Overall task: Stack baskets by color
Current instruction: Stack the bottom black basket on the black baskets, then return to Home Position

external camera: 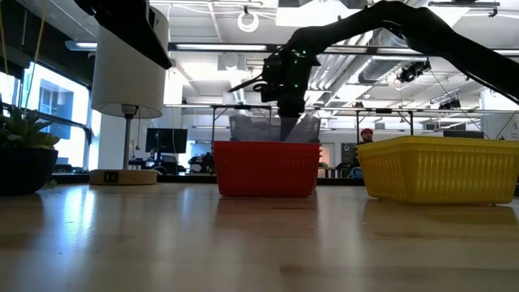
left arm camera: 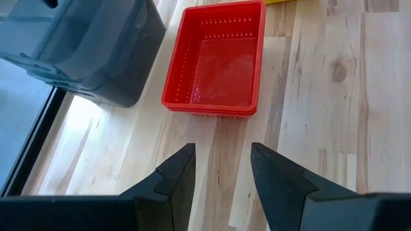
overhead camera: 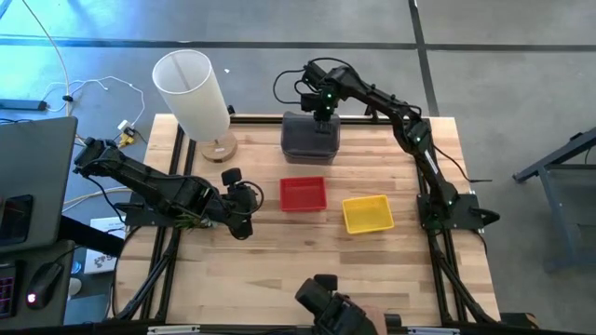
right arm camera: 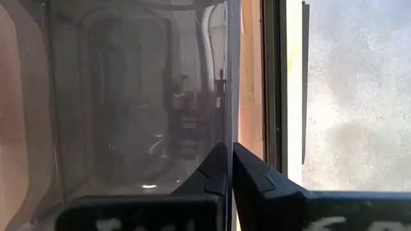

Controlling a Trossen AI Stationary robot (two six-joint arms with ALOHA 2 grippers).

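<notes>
Two dark fingers of the right gripper [right arm camera: 228,168] pinch the translucent grey basket's [overhead camera: 310,136] thin wall; left gripper [left arm camera: 221,173] fingers apart.

Grey baskets [overhead camera: 310,136]: translucent dark stack at table's far edge, far rim pinched, tilted in low view. Red baskets [overhead camera: 304,194]: nested, upright, mid-table, near the grey. Yellow baskets [overhead camera: 367,213]: upright, just beside red, apart.

Right arm: stretched toward the table's far edge, wrist bent downward; right gripper [overhead camera: 323,115] with fingers [right arm camera: 215,168] pressed together. Left arm: folded low over the table's left side; left gripper [left arm camera: 221,168] with fingers spread apart, idle.
</notes>
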